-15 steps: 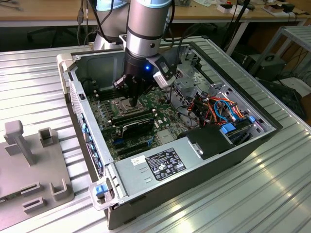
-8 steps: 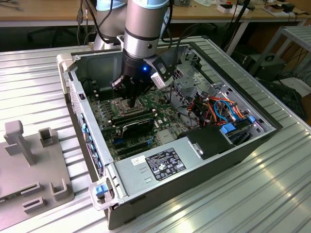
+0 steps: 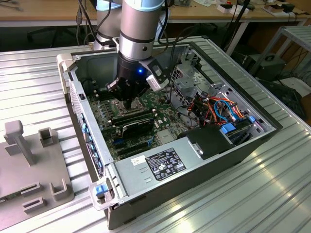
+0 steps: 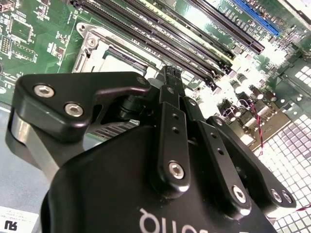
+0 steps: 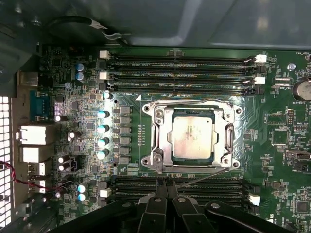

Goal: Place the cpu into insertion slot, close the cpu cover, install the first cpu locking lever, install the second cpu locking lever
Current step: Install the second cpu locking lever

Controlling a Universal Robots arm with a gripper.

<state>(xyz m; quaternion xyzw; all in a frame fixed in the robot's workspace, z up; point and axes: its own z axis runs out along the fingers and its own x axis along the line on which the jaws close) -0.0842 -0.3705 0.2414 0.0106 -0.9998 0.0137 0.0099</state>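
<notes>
The gripper [image 5: 166, 187], fingers pressed together and holding nothing, hovers over the memory slots [image 5: 182, 183] just beside the insertion slot [image 5: 158, 160], where the cpu [image 5: 193, 137] lies seated beneath the lowered cpu cover [image 5: 165, 133].

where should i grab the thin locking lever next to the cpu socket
Probably at the end of the lever that stands away from the socket, coming straight down from above. It is a thin rod slanting over a flat board, with memory slots close beside it, so a pinch across the rod looks likeliest to hold.
</notes>
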